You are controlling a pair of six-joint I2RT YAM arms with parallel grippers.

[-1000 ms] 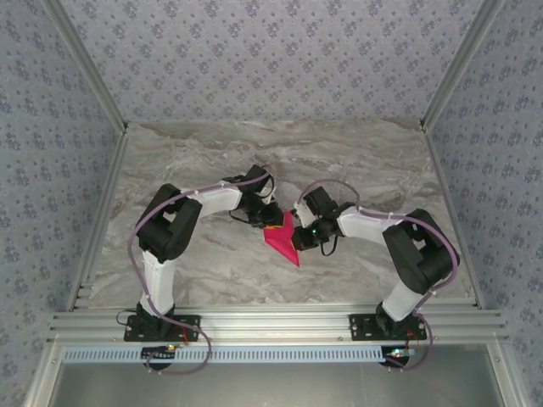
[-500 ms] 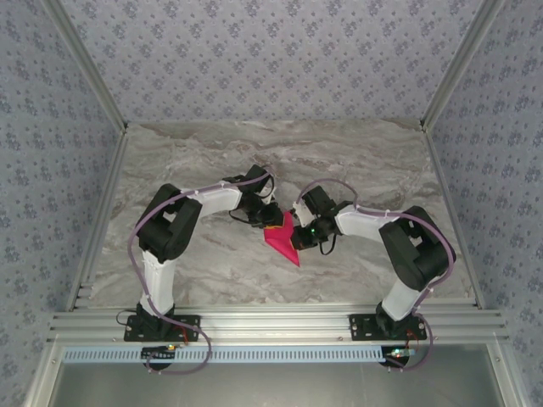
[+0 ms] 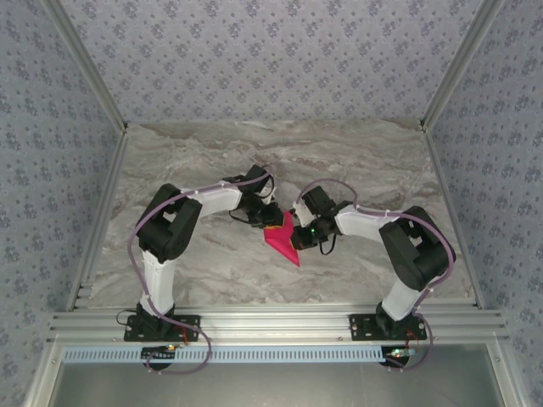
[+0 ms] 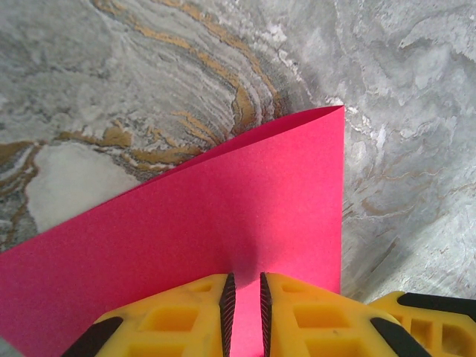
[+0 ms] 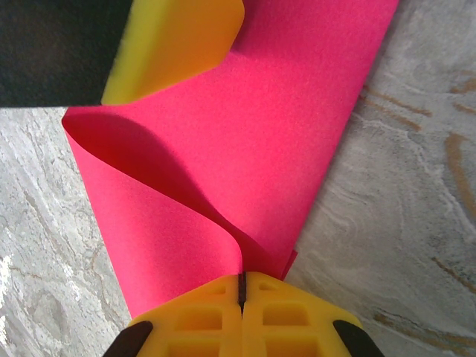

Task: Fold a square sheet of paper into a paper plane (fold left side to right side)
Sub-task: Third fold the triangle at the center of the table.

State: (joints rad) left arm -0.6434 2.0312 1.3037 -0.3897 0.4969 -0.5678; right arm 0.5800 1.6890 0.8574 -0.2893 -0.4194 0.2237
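Note:
The magenta-pink sheet of paper lies mid-table, folded into a dart shape with its point toward the near edge. My left gripper stands over its far end. In the left wrist view its jaws are a narrow slit apart above the flat paper, with nothing pinched between them. My right gripper is at the paper's right side. In the right wrist view it is shut on a raised, curling flap of the paper. The left gripper's yellow finger shows at the top there.
The marble-patterned tabletop spreads around the paper. Aluminium rails run along the near edge and both sides. Patterned walls enclose the workspace. The two arms' elbows flank the paper.
The right arm's elbow has shifted slightly left since a second ago. Paper, left arm and both grippers look unchanged.

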